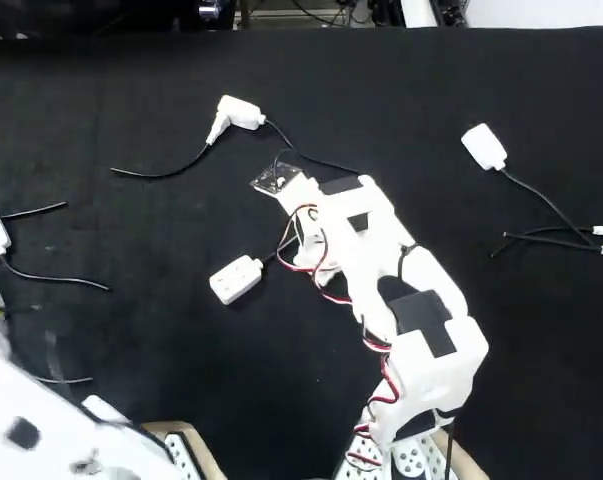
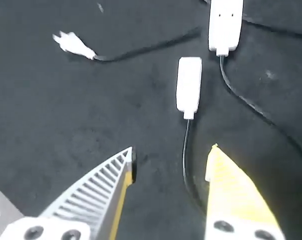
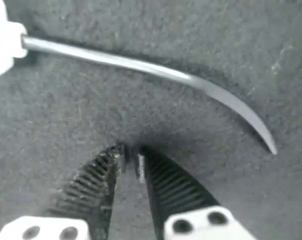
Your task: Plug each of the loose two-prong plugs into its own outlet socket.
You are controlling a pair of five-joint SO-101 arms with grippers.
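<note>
Both hands are empty: the right hand [image 3: 129,161], almost closed, is low at the surface [image 1: 131,330] beside the cable [image 3: 140,67] of an outlet socket [image 1: 236,112], the left hand [image 2: 172,150] is half open over an outlet socket [image 2: 189,82], so next, I think, the right one must open and grasp its socket.

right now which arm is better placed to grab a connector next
Probably left: the left gripper is open with a white connector just ahead. The right gripper is shut over bare cloth beside a cable.

White two-prong plug [image 2: 73,44] lying loose, white socket [image 2: 189,82] nearby, unplugged, second socket [image 2: 225,22] beside it.
</note>
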